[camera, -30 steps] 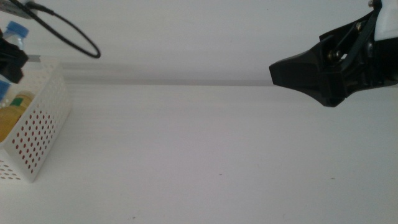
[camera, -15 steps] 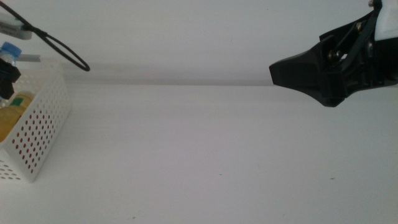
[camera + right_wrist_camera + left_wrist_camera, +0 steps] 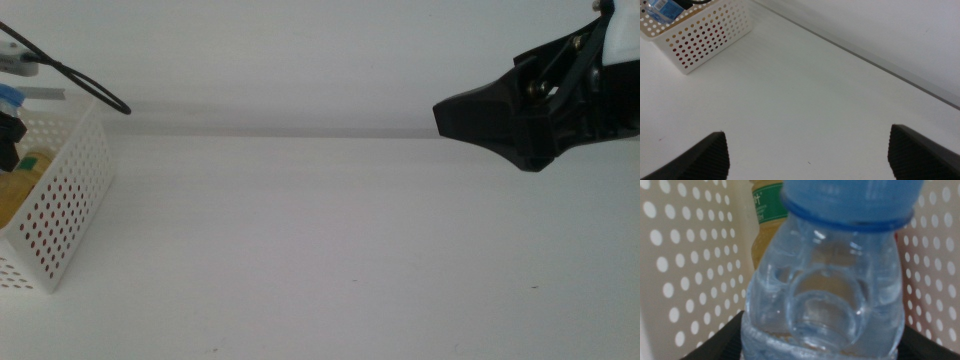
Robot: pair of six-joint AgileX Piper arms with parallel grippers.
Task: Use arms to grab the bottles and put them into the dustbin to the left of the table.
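Middle view: dustbin (image 3: 62,215) sat at nine o'clock on the table (image 3: 320,250); yellow juice bottle (image 3: 20,185) lay inside it; left gripper (image 3: 8,135) hung over the bin's rim with a blue cap just above it; right gripper (image 3: 500,120) waited at three o'clock, well apart from the bin.
Left wrist view: water bottle (image 3: 825,295) filled the frame, clamped between the dark jaws at its lower body; perforated bin walls stood on both sides; the juice bottle's green label (image 3: 767,202) showed behind at eleven o'clock, so the bottle was already within the bin.
Right wrist view: right jaws stood wide apart over bare table; the bin (image 3: 700,35) sat at ten o'clock.
Handling: the clear bottle looked thin-walled, light, smooth and likely slippery; its ribbed mid-body seemed the better hold, since a hard squeeze could dent it.
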